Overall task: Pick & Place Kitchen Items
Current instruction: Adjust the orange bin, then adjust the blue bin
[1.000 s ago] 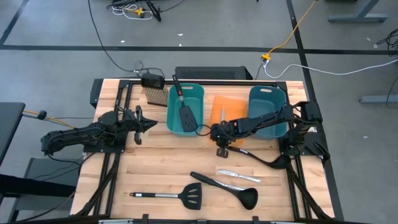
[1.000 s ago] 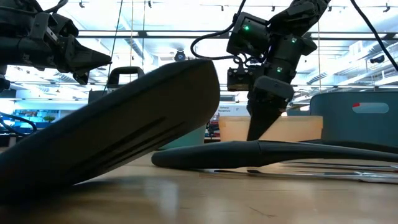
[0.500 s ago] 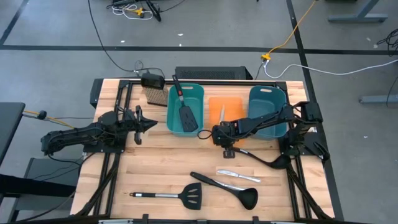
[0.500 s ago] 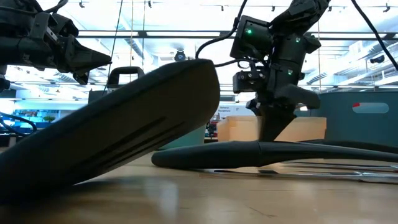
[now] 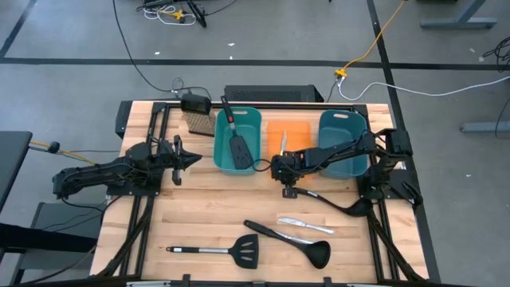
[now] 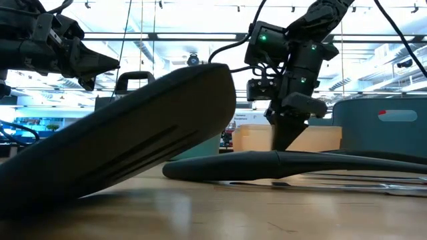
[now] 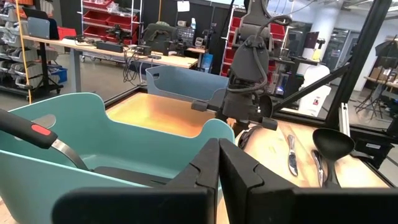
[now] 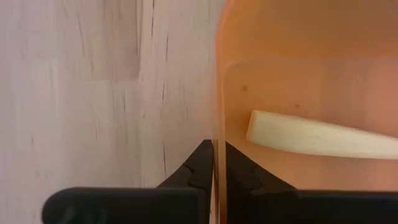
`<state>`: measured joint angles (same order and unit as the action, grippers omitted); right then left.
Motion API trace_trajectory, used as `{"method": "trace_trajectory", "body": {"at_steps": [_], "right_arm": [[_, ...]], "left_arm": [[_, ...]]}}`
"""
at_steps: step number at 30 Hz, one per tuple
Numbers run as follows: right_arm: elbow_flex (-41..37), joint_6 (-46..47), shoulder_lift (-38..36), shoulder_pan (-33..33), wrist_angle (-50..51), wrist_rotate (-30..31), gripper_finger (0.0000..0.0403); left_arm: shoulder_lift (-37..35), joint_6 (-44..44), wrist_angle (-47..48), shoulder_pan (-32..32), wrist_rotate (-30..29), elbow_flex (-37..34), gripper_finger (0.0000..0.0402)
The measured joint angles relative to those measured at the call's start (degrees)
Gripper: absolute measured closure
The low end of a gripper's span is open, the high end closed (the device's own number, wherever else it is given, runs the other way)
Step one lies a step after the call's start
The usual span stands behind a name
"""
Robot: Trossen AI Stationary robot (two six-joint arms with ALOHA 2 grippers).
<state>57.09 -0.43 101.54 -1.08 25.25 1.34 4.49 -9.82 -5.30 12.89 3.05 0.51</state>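
My right gripper (image 5: 287,190) stands at the near left corner of the orange bin (image 5: 299,135), fingers pointing down and shut on its wall. A yellow-handled knife (image 5: 283,143) lies inside that bin; its pale handle shows in the right wrist view (image 8: 311,137). One black ladle (image 5: 335,203) lies on the table just right of the gripper. A second ladle (image 5: 291,241), silver knives (image 5: 304,225) and a steel-handled spatula (image 5: 215,252) lie nearer the front. A red-and-black-handled spatula (image 5: 237,143) rests in the left teal bin. My left gripper (image 5: 191,159) waits shut and empty at the left. My right gripper has the orange bin's near wall (image 8: 217,124) in the narrow gap between its fingers. One finger (image 8: 200,165) is outside over the table and one (image 8: 239,168) is inside the bin. The fingers come from above, pointing down. The bin rests on the table.
Two teal bins (image 5: 237,119) (image 5: 344,135) flank the orange bin along the far side. A box grater (image 5: 199,121) stands at the far left. Bare wood lies between the left arm and the utensils at the front.
My right gripper has stayed low at the orange bin's near left corner, swaying a little toward the table's right and back while turning at the wrist. The orange bin has slid slightly toward the table's left.
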Motion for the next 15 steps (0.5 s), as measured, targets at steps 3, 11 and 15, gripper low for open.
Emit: {"method": "trace_trajectory", "body": {"at_steps": [3,11,15], "right_arm": [[-0.01,-0.05,0.0,0.06,-1.19,-0.78,0.0375],[0.01,0.31,-0.34,0.55,-1.46,1.13,0.03],[-0.05,1.31,-1.22,0.5,-0.11,1.54,0.0251]], "left_arm": [[-0.01,0.0,0.0,0.0,0.0,0.0,0.0388],[0.0,0.0,0.01,0.0,0.01,0.0,0.0388],[0.0,0.0,0.02,0.01,0.01,0.0,0.0388]]}}
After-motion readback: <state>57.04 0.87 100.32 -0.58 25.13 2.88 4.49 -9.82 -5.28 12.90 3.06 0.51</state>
